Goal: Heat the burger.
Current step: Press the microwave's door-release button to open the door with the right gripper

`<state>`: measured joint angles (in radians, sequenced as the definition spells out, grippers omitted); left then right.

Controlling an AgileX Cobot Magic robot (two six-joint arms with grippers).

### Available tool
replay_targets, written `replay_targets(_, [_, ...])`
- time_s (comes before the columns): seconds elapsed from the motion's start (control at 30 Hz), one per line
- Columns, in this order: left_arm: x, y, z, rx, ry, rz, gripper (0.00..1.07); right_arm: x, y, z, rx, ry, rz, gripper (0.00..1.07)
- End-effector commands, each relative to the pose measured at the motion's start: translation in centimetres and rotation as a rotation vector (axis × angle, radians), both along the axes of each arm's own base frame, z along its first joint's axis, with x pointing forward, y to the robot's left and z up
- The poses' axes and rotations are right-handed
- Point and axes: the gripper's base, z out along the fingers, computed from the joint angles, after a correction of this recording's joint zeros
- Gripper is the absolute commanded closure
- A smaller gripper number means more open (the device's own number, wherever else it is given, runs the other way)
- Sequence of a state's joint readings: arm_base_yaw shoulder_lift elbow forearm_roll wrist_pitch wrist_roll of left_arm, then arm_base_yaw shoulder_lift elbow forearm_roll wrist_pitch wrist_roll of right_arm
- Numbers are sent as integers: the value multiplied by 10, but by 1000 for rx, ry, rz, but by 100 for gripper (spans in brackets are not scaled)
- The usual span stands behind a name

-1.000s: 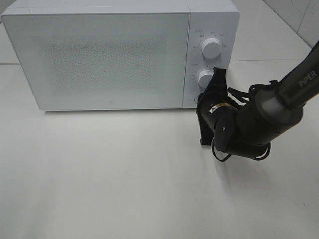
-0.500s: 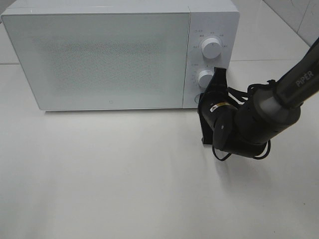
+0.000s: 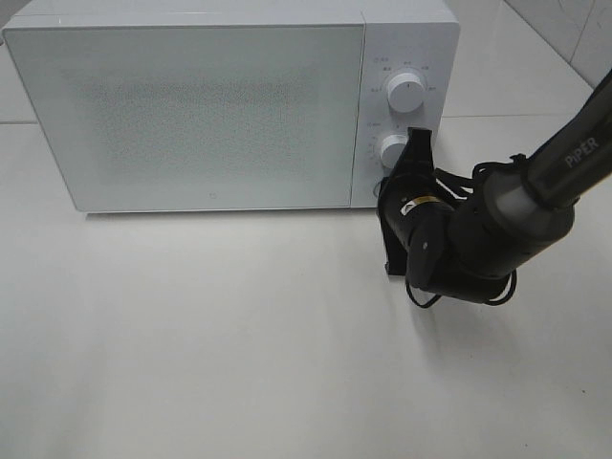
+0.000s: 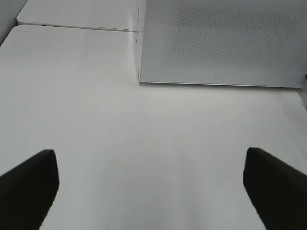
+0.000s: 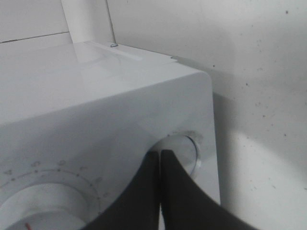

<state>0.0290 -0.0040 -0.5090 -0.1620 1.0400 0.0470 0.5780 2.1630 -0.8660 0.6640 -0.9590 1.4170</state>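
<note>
The right end effector point(image 3: 385, 188) is pressing its tightly closed fingertips against the round button point(image 5: 184, 148) at the bottom corner of the microwave's point(image 3: 210, 115) control panel, just beneath the lower knob point(image 3: 393, 150). The microwave is sitting along the counter's point(image 3: 239, 344) back edge with its frosted door point(image 3: 191, 110) shut. I cannot tell where the burger is. The left end effector point(image 4: 148, 158) is hovering over bare counter, spread wide and gripping nothing.

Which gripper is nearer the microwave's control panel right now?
Right. The right gripper, shut, has its tips at the round button on the control panel. The left gripper hangs open over the table, apart from the microwave.
</note>
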Motion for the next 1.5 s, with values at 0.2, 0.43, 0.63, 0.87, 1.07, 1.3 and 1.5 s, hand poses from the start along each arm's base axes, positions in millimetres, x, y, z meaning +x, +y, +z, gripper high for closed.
replay_targets(0.2, [-2, 0, 0, -5, -27, 2, 7, 18, 2, 23, -12, -159, -30, 107])
replay_targets(0.43, [-2, 0, 0, -5, -27, 2, 7, 28, 0, 33, -14, -218, -67, 107])
replay_targets(0.63, [-2, 0, 0, -5, -27, 2, 7, 41, -2, 44, -61, -288, -72, 107])
replay_targets(0.87, [-2, 0, 0, -5, -27, 2, 7, 50, -4, 43, -80, -288, -82, 107])
replay_targets(1.07, [-2, 0, 0, -5, -27, 2, 7, 56, 0, 38, -72, -274, -74, 107])
replay_targets(1.3, [-2, 0, 0, -5, -27, 1, 7, 56, 1, 37, -70, -258, -67, 107])
replay_targets(1.5, [-2, 0, 0, -5, -27, 1, 7, 55, 3, 34, -63, -220, -52, 107])
